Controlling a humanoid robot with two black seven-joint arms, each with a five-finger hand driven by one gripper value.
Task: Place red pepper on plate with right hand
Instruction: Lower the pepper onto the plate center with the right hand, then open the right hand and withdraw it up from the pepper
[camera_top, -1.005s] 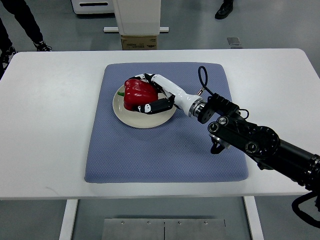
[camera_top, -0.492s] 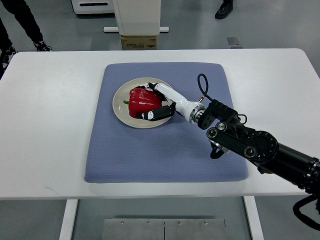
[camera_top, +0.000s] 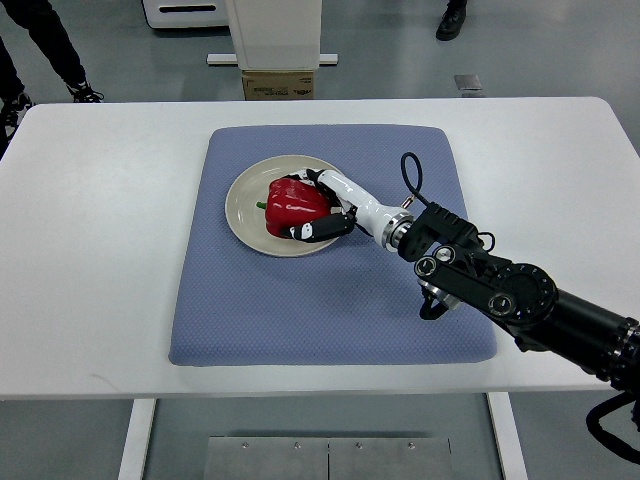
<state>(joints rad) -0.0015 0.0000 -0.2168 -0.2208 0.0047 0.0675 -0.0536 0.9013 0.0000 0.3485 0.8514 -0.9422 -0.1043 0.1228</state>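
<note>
Red pepper (camera_top: 296, 203): sits on the plate, on its right half, green stem end pointing left toward the plate's left rim.
Plate (camera_top: 243, 211): cream, round, upper middle of the blue mat.
Mat (camera_top: 300, 310): blue-grey, textured, square, lies flat on the white table (camera_top: 90, 250); plate fully inside its edges.
My right hand (camera_top: 325, 208): white and black, on the pepper's right side, over the plate's right rim.
My fingers (camera_top: 310, 231): curled round the pepper, one along its near side, others at its far side; touching it, holding it.
My right arm (camera_top: 500, 290): black, enters from the right edge, crosses the mat's lower right corner toward the plate.
Cable loop (camera_top: 410, 170): black, at my wrist, above the mat.
Left arm: not seen.
Beyond the table, far from the plate: cardboard box (camera_top: 278, 85) on the floor, a person's shoes at the top corners.
</note>
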